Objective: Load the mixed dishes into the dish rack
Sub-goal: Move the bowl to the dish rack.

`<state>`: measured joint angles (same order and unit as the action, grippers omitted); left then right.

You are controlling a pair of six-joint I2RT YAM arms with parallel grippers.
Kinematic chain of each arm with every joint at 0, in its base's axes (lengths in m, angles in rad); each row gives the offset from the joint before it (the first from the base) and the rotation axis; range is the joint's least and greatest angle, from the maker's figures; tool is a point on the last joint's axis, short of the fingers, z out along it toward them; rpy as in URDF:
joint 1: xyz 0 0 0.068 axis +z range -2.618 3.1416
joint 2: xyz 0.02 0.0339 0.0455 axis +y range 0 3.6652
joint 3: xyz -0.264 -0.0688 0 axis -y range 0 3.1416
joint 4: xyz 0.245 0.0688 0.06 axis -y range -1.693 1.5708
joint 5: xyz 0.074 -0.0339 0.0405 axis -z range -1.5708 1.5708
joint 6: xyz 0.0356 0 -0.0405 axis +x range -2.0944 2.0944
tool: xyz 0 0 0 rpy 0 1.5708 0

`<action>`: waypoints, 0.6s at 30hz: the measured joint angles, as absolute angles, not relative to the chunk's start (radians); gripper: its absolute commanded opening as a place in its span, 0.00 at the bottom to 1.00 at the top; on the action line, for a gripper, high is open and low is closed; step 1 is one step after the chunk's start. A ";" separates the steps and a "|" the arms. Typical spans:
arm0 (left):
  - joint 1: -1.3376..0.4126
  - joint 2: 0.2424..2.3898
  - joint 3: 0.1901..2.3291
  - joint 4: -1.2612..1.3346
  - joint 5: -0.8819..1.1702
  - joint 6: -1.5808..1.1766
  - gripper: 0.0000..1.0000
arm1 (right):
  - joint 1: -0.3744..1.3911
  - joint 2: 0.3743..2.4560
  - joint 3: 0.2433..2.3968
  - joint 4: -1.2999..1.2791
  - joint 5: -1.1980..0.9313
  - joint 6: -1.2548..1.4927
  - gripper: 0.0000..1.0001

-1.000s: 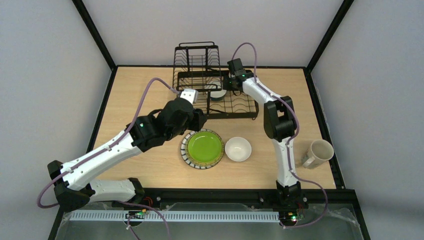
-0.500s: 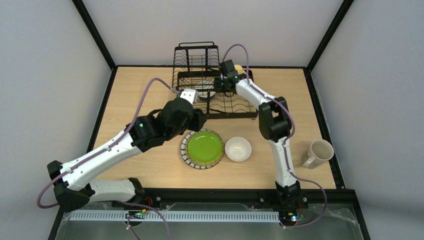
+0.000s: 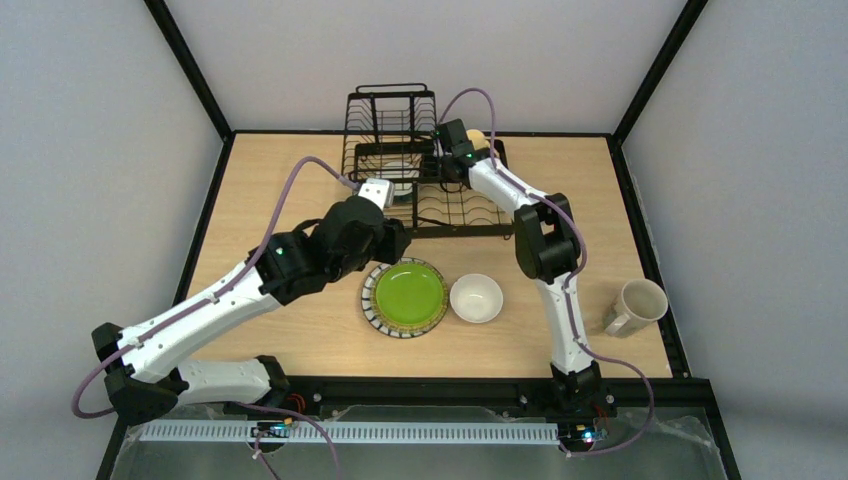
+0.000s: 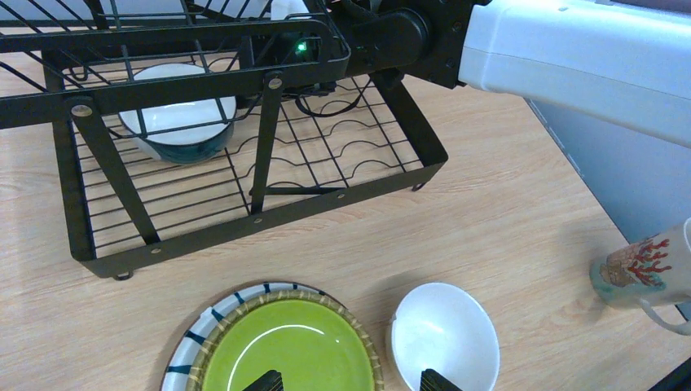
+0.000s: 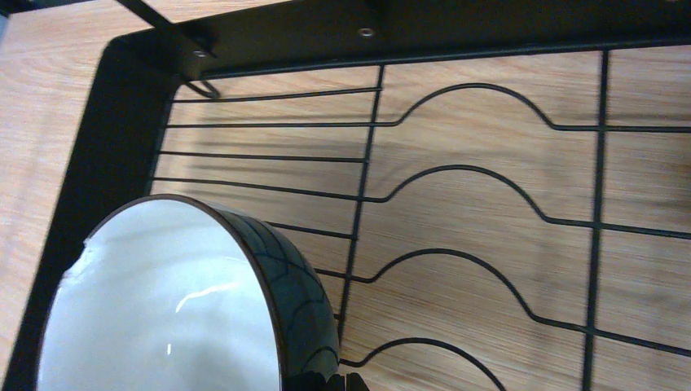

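We identify the blue-outside bowl [image 5: 171, 301] by its glossy white interior, thin brown rim and dark blue-green wall marked with fine scale-like lines. It sits, opening up, on the flat tray of the dish rack [image 3: 470, 232], a black wire frame with wavy slot wires, under the front edge of the raised tier. The right gripper [image 5: 340, 380] has its fingers pressed together, tips at the bowl's outer wall. The left gripper [image 4: 350, 380] is spread wide and empty above the green plate [image 3: 410, 297] and white bowl [image 3: 476, 298], which lie just beside each other in front of the rack. The cream mug [image 3: 633, 307] rests well apart, near the right edge. The table [image 3: 300, 340] is light wood grain, bordered by black rails [image 3: 200, 215]; plain pale walls [image 3: 90, 150] enclose it.
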<state>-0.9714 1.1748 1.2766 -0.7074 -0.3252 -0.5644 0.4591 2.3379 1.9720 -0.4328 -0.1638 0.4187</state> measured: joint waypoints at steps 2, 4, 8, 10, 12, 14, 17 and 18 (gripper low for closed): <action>-0.971 1.174 1.277 -0.710 -0.325 -0.564 0.97 | 0.461 2.342 1.972 -0.416 -0.192 0.427 0.00; -0.971 1.174 1.277 -0.712 -0.325 -0.564 0.97 | 0.461 2.346 1.972 -0.401 -0.218 0.434 0.00; -0.971 1.174 1.277 -0.712 -0.325 -0.564 0.97 | 0.463 2.355 1.972 -0.370 -0.283 0.455 0.00; -0.971 1.174 1.277 -0.712 -0.325 -0.564 0.97 | 0.464 2.360 1.972 -0.356 -0.314 0.462 0.00; -0.971 1.174 1.277 -0.712 -0.324 -0.564 0.97 | 0.464 2.367 1.973 -0.345 -0.342 0.469 0.00; -0.971 1.174 1.277 -0.712 -0.324 -0.564 0.97 | 0.464 2.374 1.974 -0.337 -0.368 0.477 0.00; -0.971 1.174 1.277 -0.713 -0.323 -0.564 0.97 | 0.464 2.384 1.974 -0.327 -0.394 0.481 0.00; -0.971 1.174 1.277 -0.713 -0.323 -0.564 0.97 | 0.464 2.386 1.974 -0.326 -0.399 0.482 0.00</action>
<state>-0.9714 1.1740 1.2766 -0.7128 -0.3225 -0.5644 0.4641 2.3863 1.9739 -0.3264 -0.3988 0.4824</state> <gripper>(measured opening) 0.973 0.003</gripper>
